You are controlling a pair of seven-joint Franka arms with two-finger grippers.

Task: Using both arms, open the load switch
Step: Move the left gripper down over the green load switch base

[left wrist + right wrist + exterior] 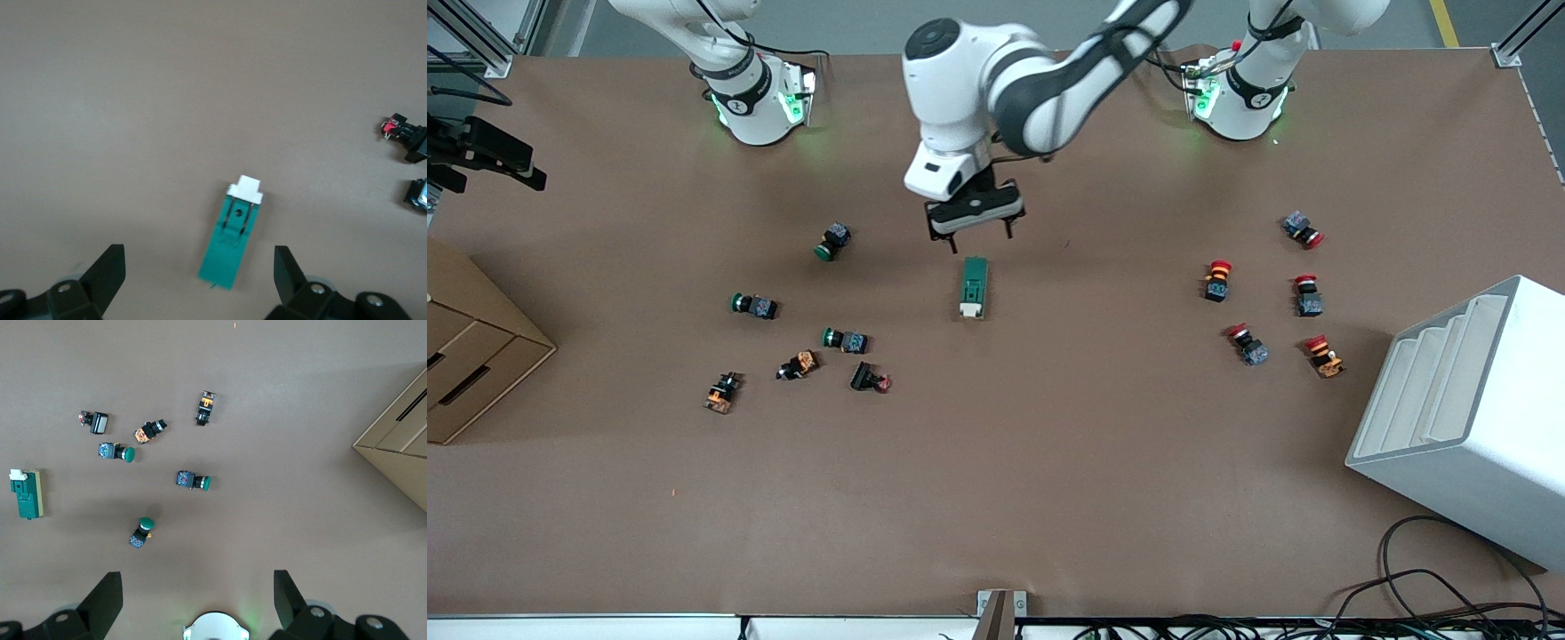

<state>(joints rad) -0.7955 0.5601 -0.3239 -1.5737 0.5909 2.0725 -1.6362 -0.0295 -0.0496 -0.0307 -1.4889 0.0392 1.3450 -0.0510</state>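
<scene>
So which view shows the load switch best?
The left wrist view: the load switch fills the middle, white tab clear, between the open left gripper fingers. The front view shows it small; the right wrist view shows it at the edge.
</scene>
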